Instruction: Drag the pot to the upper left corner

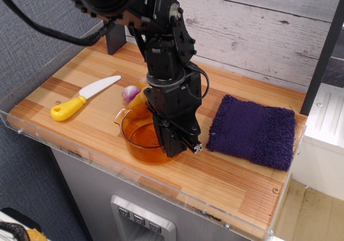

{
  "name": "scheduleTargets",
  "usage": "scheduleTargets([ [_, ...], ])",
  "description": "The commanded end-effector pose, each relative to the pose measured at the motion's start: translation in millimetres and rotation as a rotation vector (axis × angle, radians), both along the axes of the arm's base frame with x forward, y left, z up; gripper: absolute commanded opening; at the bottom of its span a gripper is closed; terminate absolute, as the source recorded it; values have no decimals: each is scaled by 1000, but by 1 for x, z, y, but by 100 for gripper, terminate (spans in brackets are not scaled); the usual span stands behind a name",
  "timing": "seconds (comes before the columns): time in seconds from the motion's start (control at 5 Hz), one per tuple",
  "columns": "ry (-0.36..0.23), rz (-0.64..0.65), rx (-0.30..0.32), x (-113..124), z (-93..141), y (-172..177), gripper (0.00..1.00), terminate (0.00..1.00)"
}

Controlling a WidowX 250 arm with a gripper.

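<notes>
The amber-orange pot (141, 140) sits near the front edge of the striped wood tabletop, one small handle (120, 114) pointing left. My gripper (180, 147) reaches down from the black arm at the pot's right rim, and its fingers look closed on that rim. The arm hides the pot's right side. The upper left corner (97, 55) of the table lies far back left, by the black post (114, 39) and the whitewashed plank wall.
A yellow-and-purple toy lump (131, 94) touches the pot's back rim. A yellow-handled white knife (80, 98) lies at left. A purple cloth (252, 131) lies at right. A transparent guard (80, 149) edges the front and left sides.
</notes>
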State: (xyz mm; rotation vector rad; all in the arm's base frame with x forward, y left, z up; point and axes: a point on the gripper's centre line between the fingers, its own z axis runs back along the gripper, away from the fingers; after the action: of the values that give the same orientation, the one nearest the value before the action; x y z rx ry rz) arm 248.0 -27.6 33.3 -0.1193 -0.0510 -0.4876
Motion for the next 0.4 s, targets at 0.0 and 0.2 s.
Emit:
scheduleTargets([
  [0.0, -310, -76, -2, 11, 71, -17, 0, 0],
  [0.2, -502, -142, 23, 9, 121, -32, 0, 0],
])
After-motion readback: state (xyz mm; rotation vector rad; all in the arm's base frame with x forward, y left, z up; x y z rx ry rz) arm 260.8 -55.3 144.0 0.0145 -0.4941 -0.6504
